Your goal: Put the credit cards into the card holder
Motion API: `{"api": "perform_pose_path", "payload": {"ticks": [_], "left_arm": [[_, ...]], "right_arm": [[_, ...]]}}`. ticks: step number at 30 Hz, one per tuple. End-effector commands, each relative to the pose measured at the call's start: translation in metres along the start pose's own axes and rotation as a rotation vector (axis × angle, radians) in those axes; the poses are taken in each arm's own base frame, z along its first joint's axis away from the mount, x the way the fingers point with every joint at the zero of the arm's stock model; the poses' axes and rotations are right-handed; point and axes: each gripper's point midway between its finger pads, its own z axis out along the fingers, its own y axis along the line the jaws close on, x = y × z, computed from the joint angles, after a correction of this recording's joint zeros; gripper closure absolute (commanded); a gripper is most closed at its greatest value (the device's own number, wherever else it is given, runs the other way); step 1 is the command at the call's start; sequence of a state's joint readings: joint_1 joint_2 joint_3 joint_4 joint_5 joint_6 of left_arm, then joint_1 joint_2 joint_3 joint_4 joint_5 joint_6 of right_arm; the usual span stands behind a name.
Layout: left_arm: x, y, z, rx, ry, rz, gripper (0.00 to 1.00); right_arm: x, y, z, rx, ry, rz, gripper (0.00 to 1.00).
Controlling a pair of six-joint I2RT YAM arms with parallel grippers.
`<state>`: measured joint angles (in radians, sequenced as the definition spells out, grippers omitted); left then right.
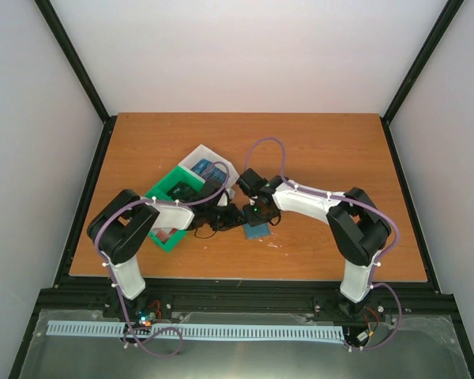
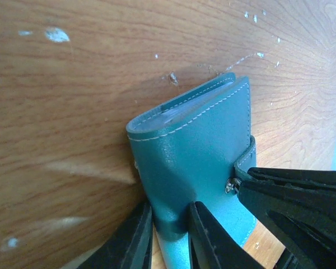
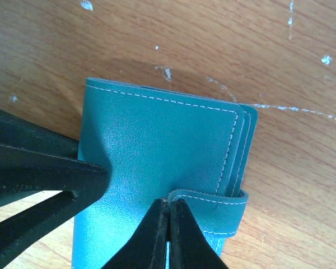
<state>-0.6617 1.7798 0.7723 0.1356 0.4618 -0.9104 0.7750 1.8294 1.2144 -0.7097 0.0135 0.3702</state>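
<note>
1. The teal card holder [image 3: 157, 140] sits folded shut on the wooden surface [image 1: 316, 150], about midway along its near edge and a little in from it. Whether it rests flat or is slightly raised, I cannot tell.
2. The left hand [image 2: 169, 216] is closing on the holder's folded edge, probably to stop it sliding.
3. The right hand [image 3: 168, 204] comes from the opposite side. Its fingers are pinched together on the closing strap [image 3: 213, 210] beside the snap stud [image 2: 231, 186], likely so the strap can be pulled free and the holder opened.
4. No credit cards show in either wrist view. From above, a blue flat piece [image 1: 209, 168] in the white bin [image 1: 201, 151], towards the left edge, may be one.
</note>
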Motion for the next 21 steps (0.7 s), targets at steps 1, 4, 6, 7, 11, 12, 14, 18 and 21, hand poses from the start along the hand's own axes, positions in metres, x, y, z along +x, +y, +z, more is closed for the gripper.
{"api": "perform_pose_path", "payload": {"ticks": [1,4,6,7,11,12,14,18,21], "left_arm": [[0.025,0.027,0.01,-0.045,0.084,-0.086,0.8],[0.025,0.025,0.011,-0.021,0.086,-0.104,0.82],[0.025,0.024,0.011,-0.007,0.088,-0.115,0.82],[0.025,0.024,0.01,0.001,0.089,-0.122,0.82],[0.025,0.023,0.008,0.023,0.087,-0.148,0.83],[0.024,0.023,0.008,0.027,0.086,-0.153,0.83],[0.025,0.024,0.007,0.034,0.086,-0.165,0.83],[0.026,0.025,0.007,0.048,0.089,-0.184,0.83],[0.026,0.024,0.006,0.057,0.091,-0.189,0.83]], "right_arm": [[0.015,0.015,0.018,0.005,0.059,-0.008,0.97],[0.017,0.016,0.021,0.031,0.069,-0.001,0.97],[0.019,0.015,0.025,0.062,0.08,0.005,0.97],[0.021,0.014,0.026,0.076,0.086,0.009,0.97],[0.027,0.016,0.033,0.096,0.105,0.031,0.97],[0.029,0.015,0.035,0.104,0.111,0.04,0.97],[0.032,0.016,0.039,0.107,0.119,0.055,0.97],[0.037,0.02,0.047,0.1,0.131,0.073,0.97],[0.04,0.023,0.055,0.097,0.145,0.079,0.97]]}}
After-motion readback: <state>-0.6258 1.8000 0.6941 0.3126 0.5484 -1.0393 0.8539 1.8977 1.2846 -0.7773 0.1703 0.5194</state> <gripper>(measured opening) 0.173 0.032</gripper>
